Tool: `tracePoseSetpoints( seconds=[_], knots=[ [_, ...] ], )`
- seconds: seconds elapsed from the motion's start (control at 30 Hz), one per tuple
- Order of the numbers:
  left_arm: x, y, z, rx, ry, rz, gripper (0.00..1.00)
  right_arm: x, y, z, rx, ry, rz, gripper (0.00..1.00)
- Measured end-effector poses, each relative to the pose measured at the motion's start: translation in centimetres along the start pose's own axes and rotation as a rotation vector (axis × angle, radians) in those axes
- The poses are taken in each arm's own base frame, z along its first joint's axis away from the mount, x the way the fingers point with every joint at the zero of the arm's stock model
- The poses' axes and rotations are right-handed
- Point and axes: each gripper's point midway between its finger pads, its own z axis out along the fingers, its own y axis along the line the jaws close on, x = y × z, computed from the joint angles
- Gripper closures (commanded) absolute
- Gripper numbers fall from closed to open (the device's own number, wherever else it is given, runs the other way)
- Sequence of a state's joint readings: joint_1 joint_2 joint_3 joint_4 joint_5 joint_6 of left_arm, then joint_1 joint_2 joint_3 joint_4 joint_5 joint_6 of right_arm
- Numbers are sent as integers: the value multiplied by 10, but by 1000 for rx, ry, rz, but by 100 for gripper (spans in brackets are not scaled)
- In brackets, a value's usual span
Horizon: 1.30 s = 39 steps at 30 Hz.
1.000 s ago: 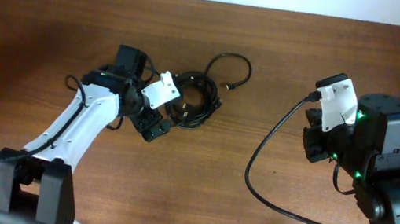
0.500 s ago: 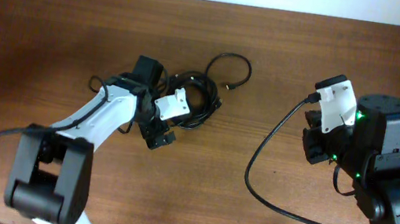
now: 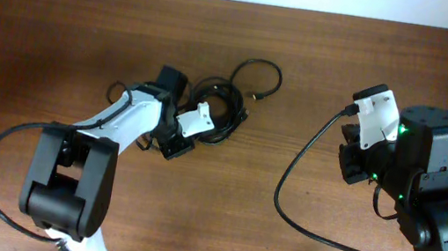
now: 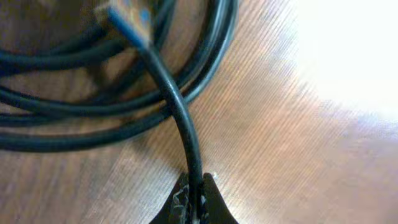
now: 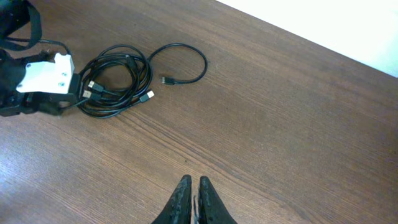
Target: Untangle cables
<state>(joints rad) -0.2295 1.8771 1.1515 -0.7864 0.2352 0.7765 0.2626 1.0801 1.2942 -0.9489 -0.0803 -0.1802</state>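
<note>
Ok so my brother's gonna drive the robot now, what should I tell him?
Left gripper: shut on one black cord, the one leading to a blue-tipped plug.
Right gripper: shut, holding nothing, off to the side above the table.
Cables: bunched in a coil mid-table, one end curling out loose.
Done: only the grab.
Left: pull each cord free of the coil and lay them apart.
</note>
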Motion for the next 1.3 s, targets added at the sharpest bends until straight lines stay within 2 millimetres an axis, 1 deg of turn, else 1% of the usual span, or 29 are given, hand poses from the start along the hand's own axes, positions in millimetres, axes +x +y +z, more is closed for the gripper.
tracePoseSetpoints(
  seconds=[0.03,0.07,0.1,0.13,0.17,0.2,0.27,0.3,0.33,0.4,0.47,0.5,0.53,0.63,0.67,0.7,0.77,0.8,0.87,0.9,0.93,0.97,1.0,1.03,1.07,1.13,1.17,1.23,1.3],
  knots=[
    [-8,-1,-8,9,-7,-13,100,0,0,0,0,1,0,95],
    [-26,2,-26,-5,-39,-37,100,0,0,0,1,-1,0,94],
    [-36,3,-40,-20,-62,-48,100,0,0,0,1,-1,0,95],
    [-54,3,-70,-47,-101,-65,100,0,0,0,0,-1,0,95],
    [-74,3,-106,-99,-173,-63,100,0,0,0,0,-1,0,95],
    [-86,0,-134,-136,-228,-64,100,0,0,0,0,0,0,95],
    [-100,-21,-201,-178,-312,-78,100,0,1,1,-7,2,1,95],
    [-103,-34,-230,-196,-353,-80,100,0,2,3,-13,5,1,95],
    [-104,-51,-270,-229,-422,-87,100,1,3,6,-22,13,2,95],
    [-99,-79,-318,-257,-501,-102,100,2,8,13,-57,28,4,95],
    [-93,-100,-355,-284,-589,-113,100,3,14,21,-98,47,8,95],
    [-90,-105,-368,-306,-623,-122,100,4,19,25,-130,55,11,95],
    [-86,-107,-374,-319,-634,-134,100,4,27,32,-167,66,6,95],
    [-79,-102,-368,-330,-591,-174,100,-2,51,45,-236,66,-37,95],
    [-79,-96,-364,-345,-571,-185,100,-5,62,47,-264,55,-61,95],
    [-79,-86,-358,-371,-538,-206,100,-10,75,49,-292,42,-86,95],
    [-82,-69,-344,-395,-477,-231,100,-14,93,51,-328,28,-125,95],
    [-85,-61,-333,-393,-443,-240,100,-12,98,55,-339,38,-133,95],
    [-89,-53,-322,-389,-409,-248,100,-7,107,70,-356,76,-144,95],
    [-91,-50,-318,-386,-402,-254,100,-3,110,80,-362,100,-143,89],
    [-92,-48,-318,-388,-406,-262,100,-4,113,94,-364,112,-121,87],
    [-95,-47,-320,-392,-420,-270,100,-8,114,100,-362,100,-102,87],
    [-98,-45,-323,-399,-441,-275,100,-23,115,104,-359,41,-72,74],
    [-101,-44,-325,-404,-458,-283,100,-38,115,104,-356,-15,-53,28],
    [-102,-43,-326,-408,-464,-286,100,-58,115,103,-358,-90,-22,4],
    [-103,-40,-331,-425,-482,-309,100,-96,120,94,-401,-233,52,1],
    [-104,-39,-338,-444,-495,-314,100,-111,124,88,-433,-293,79,2],
    [-105,-39,-355,-477,-532,-316,100,-129,133,78,-483,-360,110,2],
    [-107,-38,-371,-512,-570,-319,100,-135,153,69,-543,-383,109,1]
  ],
)
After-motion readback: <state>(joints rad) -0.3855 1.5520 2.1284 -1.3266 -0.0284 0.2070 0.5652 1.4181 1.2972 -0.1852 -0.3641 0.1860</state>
